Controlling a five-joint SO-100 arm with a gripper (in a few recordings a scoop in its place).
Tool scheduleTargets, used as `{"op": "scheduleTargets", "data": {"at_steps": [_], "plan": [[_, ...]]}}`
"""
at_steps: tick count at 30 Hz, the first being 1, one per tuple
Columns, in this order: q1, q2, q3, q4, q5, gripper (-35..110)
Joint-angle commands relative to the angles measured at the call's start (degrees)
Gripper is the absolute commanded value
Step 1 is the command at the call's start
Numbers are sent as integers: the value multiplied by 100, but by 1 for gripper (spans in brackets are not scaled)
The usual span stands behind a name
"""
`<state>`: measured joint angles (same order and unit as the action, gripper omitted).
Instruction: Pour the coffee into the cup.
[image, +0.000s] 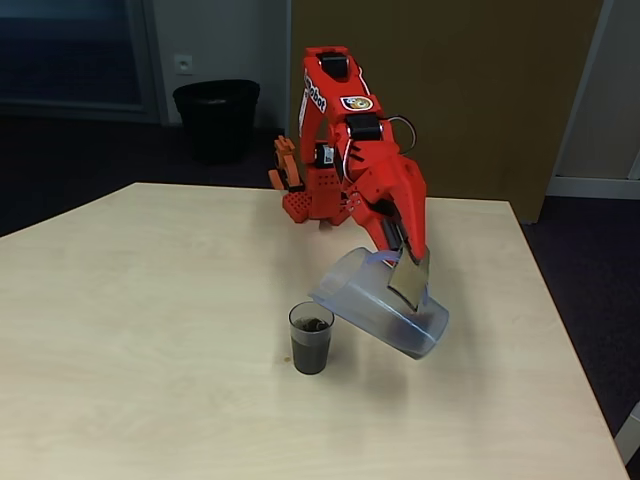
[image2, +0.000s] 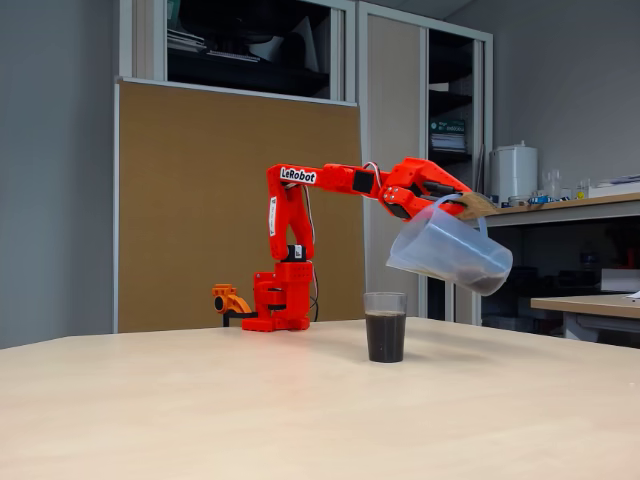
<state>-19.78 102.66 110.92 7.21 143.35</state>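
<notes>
You have one fixed view set high at the bench's (image: 150, 300) near edge, looking down toward the arm (image: 350, 150). The other sits low at bench (image2: 250, 400) height, side-on. Both share arm (image2: 300, 240), cup (image2: 385, 326) and jug (image2: 450, 250).

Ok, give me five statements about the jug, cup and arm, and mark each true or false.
1. The cup stands upright on the table. True.
2. The cup is empty. False: dark coffee fills over half of it.
3. The gripper holds the jug by its handle, tilted in the air. True.
4. The jug rests on the table. False: it hangs clear above it, beside the cup.
5. A stream of coffee runs from jug to cup. False: no stream shows, and the jug looks empty.
</notes>
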Motion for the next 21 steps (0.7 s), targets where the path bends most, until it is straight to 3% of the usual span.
{"op": "scheduleTargets", "data": {"at_steps": [1, 21], "plan": [[-202, 0, -554, 396, -598, 0], [-1266, -1099, -2391, 2637, -3401, 0]]}}
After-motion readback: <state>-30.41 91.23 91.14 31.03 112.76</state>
